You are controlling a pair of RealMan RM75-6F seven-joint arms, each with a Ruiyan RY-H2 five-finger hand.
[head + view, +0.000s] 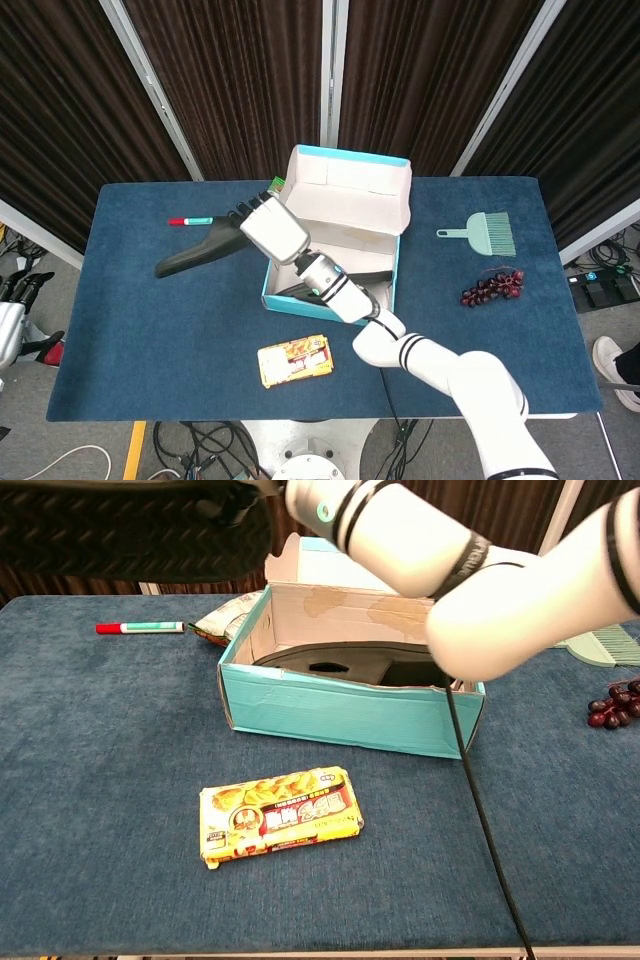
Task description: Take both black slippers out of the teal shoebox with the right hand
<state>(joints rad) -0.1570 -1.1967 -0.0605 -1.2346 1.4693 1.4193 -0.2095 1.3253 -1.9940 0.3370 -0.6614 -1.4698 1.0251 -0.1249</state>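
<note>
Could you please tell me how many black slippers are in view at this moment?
2. One slipper is held in the right hand, left of the shoebox; the other slipper lies inside the box.

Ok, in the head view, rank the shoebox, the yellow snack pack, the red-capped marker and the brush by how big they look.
Largest to smallest in the head view:
1. teal shoebox
2. yellow snack pack and brush, too close to separate
3. marker, clearly smallest, partly hidden behind the held slipper

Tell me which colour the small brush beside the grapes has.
The brush is pale green, best seen in the head view.
</note>
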